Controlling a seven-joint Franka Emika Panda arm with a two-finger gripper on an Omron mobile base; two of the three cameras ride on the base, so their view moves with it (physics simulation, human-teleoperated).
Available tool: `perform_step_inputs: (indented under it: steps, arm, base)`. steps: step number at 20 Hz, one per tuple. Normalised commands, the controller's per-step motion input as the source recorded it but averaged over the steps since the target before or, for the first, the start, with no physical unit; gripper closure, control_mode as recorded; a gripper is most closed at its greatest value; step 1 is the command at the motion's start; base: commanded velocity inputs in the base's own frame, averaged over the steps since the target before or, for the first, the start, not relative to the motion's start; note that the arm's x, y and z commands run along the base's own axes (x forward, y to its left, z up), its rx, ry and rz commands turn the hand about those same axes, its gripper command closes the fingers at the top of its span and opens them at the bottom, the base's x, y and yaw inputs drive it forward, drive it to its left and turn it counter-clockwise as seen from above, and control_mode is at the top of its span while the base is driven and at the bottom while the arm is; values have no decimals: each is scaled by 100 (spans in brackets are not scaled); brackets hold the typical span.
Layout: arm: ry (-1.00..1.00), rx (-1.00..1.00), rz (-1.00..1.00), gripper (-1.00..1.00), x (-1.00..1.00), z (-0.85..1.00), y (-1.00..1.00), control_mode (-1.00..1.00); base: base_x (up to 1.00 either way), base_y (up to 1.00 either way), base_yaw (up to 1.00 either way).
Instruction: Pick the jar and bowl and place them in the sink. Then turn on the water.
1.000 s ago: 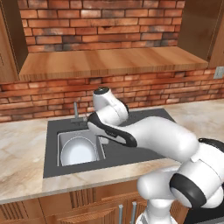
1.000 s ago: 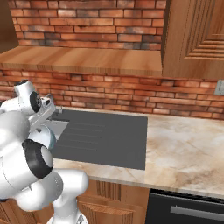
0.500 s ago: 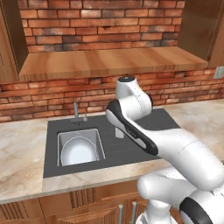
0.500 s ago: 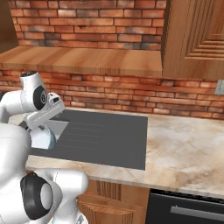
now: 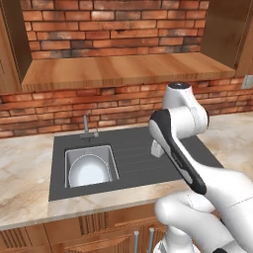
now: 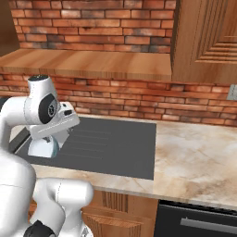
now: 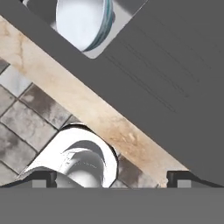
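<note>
I judge the bowl done and the jar or the faucet next; I can't find the jar in any view, so I won't commit the arm until I do. The countertop (image 5: 24,168) carries the dark sink surround (image 5: 133,148), its ribbed drainboard running toward the right edge; the sink (image 5: 71,160) sits at the surround's left end, with the bowl (image 5: 89,173) lying inside it, pale and glossy, against the basin's front wall; no water is falling from the faucet (image 5: 87,126) at the sink's back edge. My gripper (image 7: 111,177) hangs above the surround's front edge with jaws spread wide and nothing between them; to do this well I'd keep them spread, swing slowly, and avoid clipping the faucet.
</note>
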Motion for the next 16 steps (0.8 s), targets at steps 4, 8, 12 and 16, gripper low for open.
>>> perform_step_inputs:
  steps: [4, 8, 12, 16]
  arm:
    - [0, 1, -32, -100, -54, 23, -38, -100]
    - [0, 0, -35, -100, -41, 17, -21, -100]
    - [0, 0, -34, -100, -20, 19, -28, -100]
    - [0, 0, -33, -100, -4, 22, -26, -100]
  base:
    - [0, 0, 0]
    - [0, 0, 0]
    - [0, 0, 0]
    - [0, 0, 0]
